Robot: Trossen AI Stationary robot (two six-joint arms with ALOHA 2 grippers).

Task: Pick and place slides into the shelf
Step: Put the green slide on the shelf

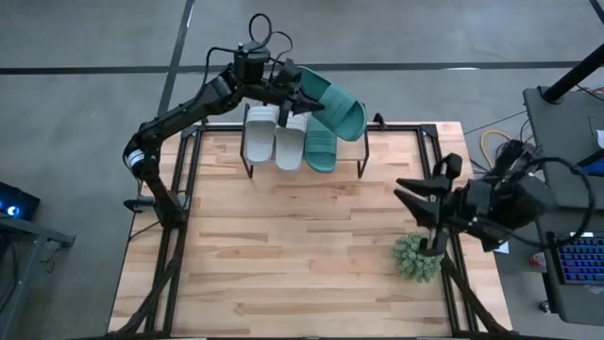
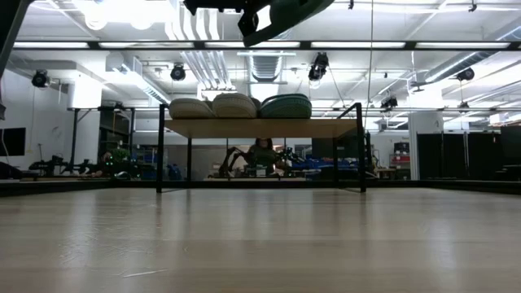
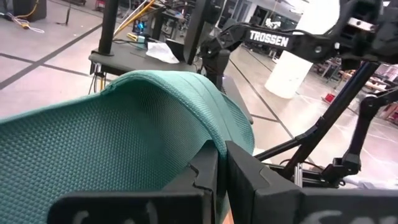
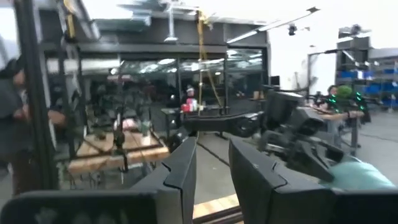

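The shelf (image 2: 260, 128) stands at the table's far middle. Two pale slides (image 1: 274, 137) and one teal slide (image 1: 321, 149) lie side by side on its top. My left gripper (image 1: 304, 98) is shut on a second teal slide (image 1: 340, 109) above the shelf's far right part; that slide shows at the low view's top edge (image 2: 281, 16). My right gripper (image 4: 212, 168) hangs open and high over the table's right side (image 1: 408, 192), with nothing between its fingers. My left gripper pinches the teal slide's side rim (image 3: 214, 146), just beside the ribbed strap (image 3: 168, 93), between its two fingers. The fingers come roughly level from the table's left. The slide is lifted clear above the shelf and tilted.
A spiky green plant ball (image 1: 416, 257) sits on the table near its right edge, below my right arm. The shelf's black legs (image 1: 364, 156) stand on the wooden tabletop (image 1: 283, 255). A person sits in the room beyond the shelf (image 2: 262, 155).
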